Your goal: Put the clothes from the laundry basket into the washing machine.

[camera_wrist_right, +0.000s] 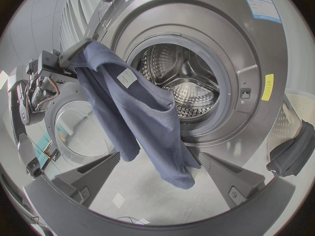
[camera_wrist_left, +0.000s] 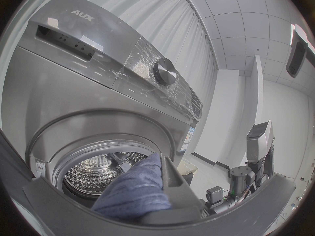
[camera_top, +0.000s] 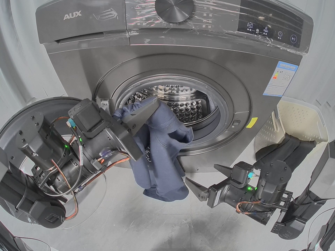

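**Navy garment held at the drum opening**

The navy garment (camera_top: 160, 150) hung in front of the washing machine (camera_top: 216, 67). Its upper edge was at the lower left of the round drum opening (camera_top: 181, 101), and its lower folds hung down over the front panel toward the floor. A white label showed on the fabric in the right wrist view.

The left gripper (camera_top: 146, 110) was clamped on the top of the garment, just in front of the opening – fabric bunched between its fingers. The garment had not entered the drum, and none of it touched the floor.

The right gripper (camera_top: 201, 173) was in the air, well above the floor, to the right of the hanging fabric and apart from it. Its jaws were spread wide and held nothing.

The machine door (camera_wrist_right: 82, 131) stood swung open on the left side.

The laundry basket (camera_top: 303, 119) – cream, perforated – stood to the right of the machine. A black garment (camera_top: 289, 147) was draped over its near rim.
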Robot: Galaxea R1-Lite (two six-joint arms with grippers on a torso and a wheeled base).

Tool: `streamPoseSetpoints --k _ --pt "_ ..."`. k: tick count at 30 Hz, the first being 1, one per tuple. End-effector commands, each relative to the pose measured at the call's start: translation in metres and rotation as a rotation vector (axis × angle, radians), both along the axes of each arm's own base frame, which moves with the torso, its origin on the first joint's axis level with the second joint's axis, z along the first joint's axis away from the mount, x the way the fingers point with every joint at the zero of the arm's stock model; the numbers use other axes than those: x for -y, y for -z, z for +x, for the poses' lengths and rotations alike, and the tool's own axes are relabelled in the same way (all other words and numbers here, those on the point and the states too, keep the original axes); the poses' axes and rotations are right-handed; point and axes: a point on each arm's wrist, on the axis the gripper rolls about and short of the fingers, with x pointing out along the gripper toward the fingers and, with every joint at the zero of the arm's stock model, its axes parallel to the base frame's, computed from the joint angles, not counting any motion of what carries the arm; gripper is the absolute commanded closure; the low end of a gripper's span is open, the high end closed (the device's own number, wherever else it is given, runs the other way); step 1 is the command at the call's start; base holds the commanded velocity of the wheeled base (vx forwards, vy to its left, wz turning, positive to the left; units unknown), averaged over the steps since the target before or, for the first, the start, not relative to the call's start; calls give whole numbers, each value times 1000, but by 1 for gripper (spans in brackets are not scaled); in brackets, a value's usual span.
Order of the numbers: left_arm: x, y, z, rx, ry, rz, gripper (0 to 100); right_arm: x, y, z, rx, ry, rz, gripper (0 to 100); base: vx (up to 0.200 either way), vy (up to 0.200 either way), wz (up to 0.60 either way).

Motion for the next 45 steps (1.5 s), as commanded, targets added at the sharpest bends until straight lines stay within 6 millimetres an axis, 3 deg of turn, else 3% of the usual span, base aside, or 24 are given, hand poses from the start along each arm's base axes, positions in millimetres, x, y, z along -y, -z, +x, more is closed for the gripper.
streamPoseSetpoints --k 1,4,8,18,25,26,37,45 --pt "-1 -3 -2 10 1 -8 100 -13 9 18 2 12 3 0 0 0 0" --pt "-1 -3 -2 10 0 -6 100 -16 11 25 5 21 4 0 0 0 0" --pt "-1 -3 -2 10 2 -8 100 -22 19 50 26 31 -2 0 0 0 0" --pt "-1 -3 -2 9 3 -5 100 -46 20 83 105 16 30 0 0 0 0" --pt "-2 -2 -2 7 2 -3 100 -50 22 109 149 21 57 0 0 0 0" --pt "-2 -2 -2 6 0 -4 100 -51 21 109 153 15 60 100 0 0 0" --pt "-4 1 1 -5 -15 2 100 -49 2 95 200 -20 103 100 0 0 0" --pt "-14 1 6 -6 -57 1 100 -7 -44 47 228 -15 107 100 0 0 0"
